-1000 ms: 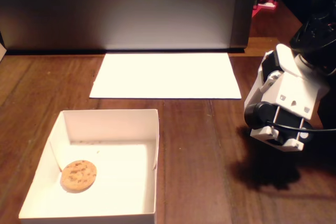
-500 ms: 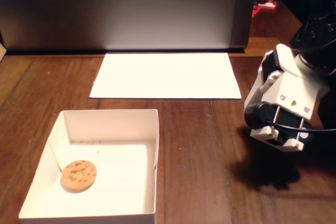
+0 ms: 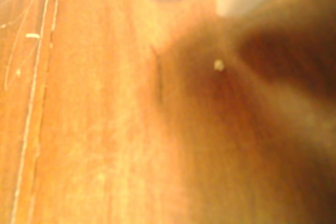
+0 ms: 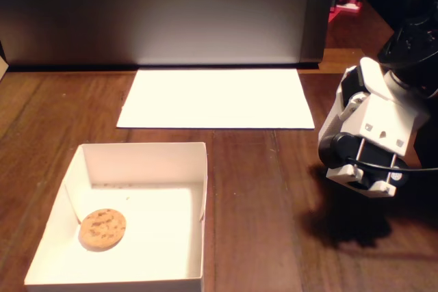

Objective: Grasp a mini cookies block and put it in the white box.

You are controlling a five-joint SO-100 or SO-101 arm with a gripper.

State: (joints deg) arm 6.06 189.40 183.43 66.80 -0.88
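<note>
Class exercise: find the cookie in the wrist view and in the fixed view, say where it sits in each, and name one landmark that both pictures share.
Wrist view: the cookie is not in it; only blurred wooden tabletop shows.
Fixed view: the cookie lies flat in the lower left, inside the white box, near its left wall.
Shared landmark: the reddish-brown wooden tabletop.

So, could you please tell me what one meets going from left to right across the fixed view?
Cookie inside the white box → sheet of paper, further back → robot arm at the right edge.
</note>
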